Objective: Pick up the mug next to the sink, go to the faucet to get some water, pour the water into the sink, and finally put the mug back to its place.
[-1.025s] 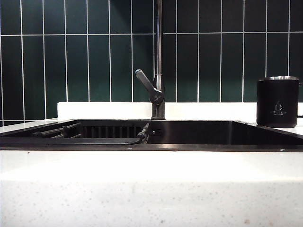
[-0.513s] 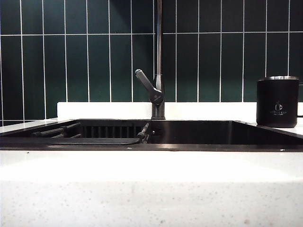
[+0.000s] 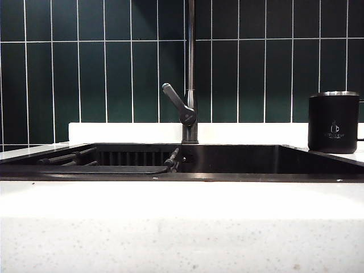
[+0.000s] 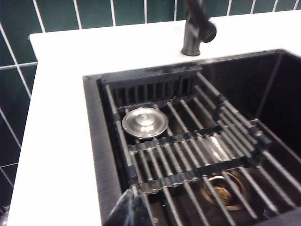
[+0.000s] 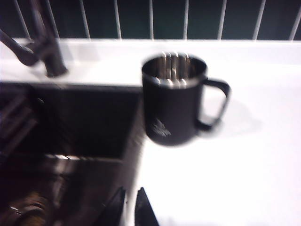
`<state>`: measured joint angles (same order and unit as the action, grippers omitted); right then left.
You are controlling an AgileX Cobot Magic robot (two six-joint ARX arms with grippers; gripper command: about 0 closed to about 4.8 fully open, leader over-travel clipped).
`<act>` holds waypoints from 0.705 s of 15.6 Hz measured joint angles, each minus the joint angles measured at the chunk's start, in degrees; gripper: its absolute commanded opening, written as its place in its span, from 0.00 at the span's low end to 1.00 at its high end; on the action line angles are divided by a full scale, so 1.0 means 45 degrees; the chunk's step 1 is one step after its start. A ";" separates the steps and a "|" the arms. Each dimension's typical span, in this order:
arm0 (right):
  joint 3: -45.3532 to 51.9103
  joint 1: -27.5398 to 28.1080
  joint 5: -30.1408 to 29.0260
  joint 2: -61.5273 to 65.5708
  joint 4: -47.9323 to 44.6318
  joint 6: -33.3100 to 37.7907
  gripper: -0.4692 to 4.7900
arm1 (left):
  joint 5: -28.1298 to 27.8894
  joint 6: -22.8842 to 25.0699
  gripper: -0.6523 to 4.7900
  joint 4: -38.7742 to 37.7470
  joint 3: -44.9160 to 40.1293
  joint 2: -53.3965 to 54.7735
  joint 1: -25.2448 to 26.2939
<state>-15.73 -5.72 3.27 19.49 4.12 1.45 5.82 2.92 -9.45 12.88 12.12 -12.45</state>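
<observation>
**Mug upright on the desk beside the sink, both pincers clear of it**

The mug (image 3: pixel 334 122) stands upright on the white speckled desk (image 3: pixel 182 227) at about 3 o'clock from the faucet in the exterior view, just past the sink's right edge. It is matte black with a silver rim and a small white cup logo facing the camera. In the right wrist view the mug (image 5: pixel 173 99) is blurred, its handle turned away from the basin and its metal inside catching light; nothing touches it.

The sink (image 3: pixel 239 160) is a wide black basin sunk in the desk. The faucet (image 3: pixel 190 74) rises behind its far edge, at 12 o'clock from the basin's middle, with the grey lever angled up toward 10 o'clock. A dark slatted rack (image 4: pixel 197 146) spans the basin's left part, with a round silver lid (image 4: pixel 145 122) on it and a brass-coloured drain (image 4: pixel 225 190) below.

The right pincer (image 5: pixel 128 209) hovers near the sink's edge at 6 o'clock from the mug, well apart from it, its tips standing a narrow gap apart and empty. The left pincer (image 4: pixel 131 209) hangs over the rack's near left corner, fingers pressed together and holding nothing. Neither arm shows in the exterior view.

Dark green tiles (image 3: pixel 102 68) with white grout cover the wall behind.
</observation>
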 measured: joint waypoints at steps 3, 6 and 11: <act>0.0039 0.0024 0.0714 -0.0107 0.0947 0.0243 0.11 | -0.0423 -0.0340 0.11 0.0243 -0.0573 -0.0005 0.0000; 0.0049 0.0015 0.0559 -0.0107 0.0967 0.1015 0.07 | -0.1311 -0.1146 0.11 0.0291 -0.0772 -0.0010 0.0000; 0.0068 0.0015 0.0651 -0.0967 0.0641 -0.1214 0.07 | -0.1671 -0.1185 0.11 0.0340 -0.0777 -0.0015 0.0000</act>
<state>-15.42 -5.65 6.20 15.14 7.01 -4.01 -1.69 -2.42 -7.92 9.39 12.05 -12.45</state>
